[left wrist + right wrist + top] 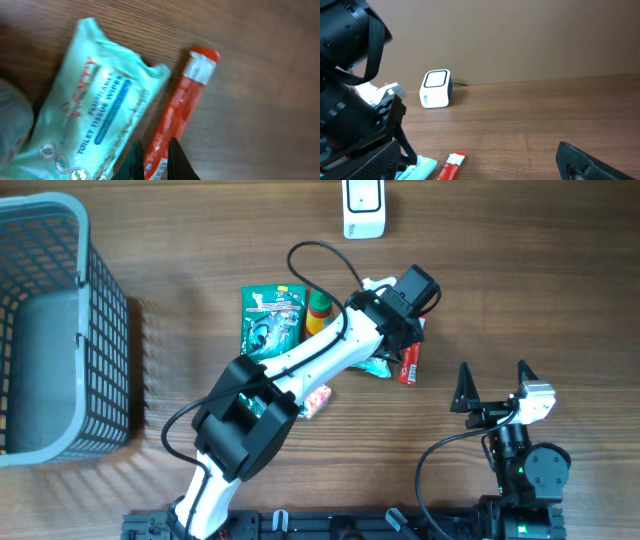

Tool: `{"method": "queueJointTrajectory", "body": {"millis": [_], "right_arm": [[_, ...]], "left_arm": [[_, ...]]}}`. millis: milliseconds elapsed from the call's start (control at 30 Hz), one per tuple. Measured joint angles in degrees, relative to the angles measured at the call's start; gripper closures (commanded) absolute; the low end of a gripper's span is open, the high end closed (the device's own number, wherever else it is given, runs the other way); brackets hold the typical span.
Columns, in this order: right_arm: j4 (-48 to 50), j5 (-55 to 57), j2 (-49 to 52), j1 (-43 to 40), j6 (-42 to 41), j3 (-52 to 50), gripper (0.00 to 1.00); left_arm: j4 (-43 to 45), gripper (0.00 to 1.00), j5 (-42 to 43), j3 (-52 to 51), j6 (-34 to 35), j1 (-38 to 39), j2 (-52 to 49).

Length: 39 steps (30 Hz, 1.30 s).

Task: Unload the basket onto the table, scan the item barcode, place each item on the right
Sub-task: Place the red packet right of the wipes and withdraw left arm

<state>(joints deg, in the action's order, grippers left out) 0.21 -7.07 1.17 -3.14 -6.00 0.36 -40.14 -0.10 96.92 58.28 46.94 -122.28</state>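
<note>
The left gripper [155,161] is squeezed shut. Its two black fingers [134,161] hold nothing and are above a red tube [182,107]. The whole tube lies below the fingers on the wooden table [260,100]. It has a white band near its far end and a red cap on the tip.

Right beside the tube, on the left of the fingers, lies a pale green pack of wipes [95,115]. (The words "toilet tissue wipes" can be read on it.) The wrist picture is a bit blurry.

From above, a green packet [272,320] lies farther to the left of this gripper, partly under the white arm. The white scanner [363,208] stands past the gripper at the far edge of the table, well apart from the tube. A big grey basket [50,330] sits a long way off on the left.

The right gripper [495,388] is wide open and holds nothing. It waits to the right of the tube, closer to the robot and not touching any item.
</note>
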Motion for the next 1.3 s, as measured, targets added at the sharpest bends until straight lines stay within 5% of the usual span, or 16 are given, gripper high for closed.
{"method": "queueJointTrajectory", "body": {"millis": [100, 133, 167, 367, 667, 1000, 1300], "right_arm": [[0.0, 0.0, 0.0, 0.0, 0.0, 0.0, 0.0], [0.0, 0.0, 0.0, 0.0, 0.0, 0.0, 0.0], [0.0, 0.0, 0.0, 0.0, 0.0, 0.0, 0.0], [0.0, 0.0, 0.0, 0.0, 0.0, 0.0, 0.0], [0.0, 0.0, 0.0, 0.0, 0.0, 0.0, 0.0], [0.0, 0.0, 0.0, 0.0, 0.0, 0.0, 0.0], [0.0, 0.0, 0.0, 0.0, 0.0, 0.0, 0.0]], "left_arm": [[0.1, 0.41, -1.3, 0.0, 3.4, 0.0, 0.0], [0.1, 0.09, -1.8, 0.0, 4.5, 0.0, 0.0], [0.8, 0.0, -2.3, 0.0, 4.4, 0.0, 0.0], [9.0, 0.0, -3.1, 0.0, -1.4, -0.2, 0.4], [9.1, 0.0, -3.9, 8.9, -18.3, -2.2, 6.0], [13.9, 0.0, -19.8, 14.5, -36.6, -2.7, 21.0], [25.8, 0.0, -37.8, 14.8, -69.3, -2.7, 30.3]]}}
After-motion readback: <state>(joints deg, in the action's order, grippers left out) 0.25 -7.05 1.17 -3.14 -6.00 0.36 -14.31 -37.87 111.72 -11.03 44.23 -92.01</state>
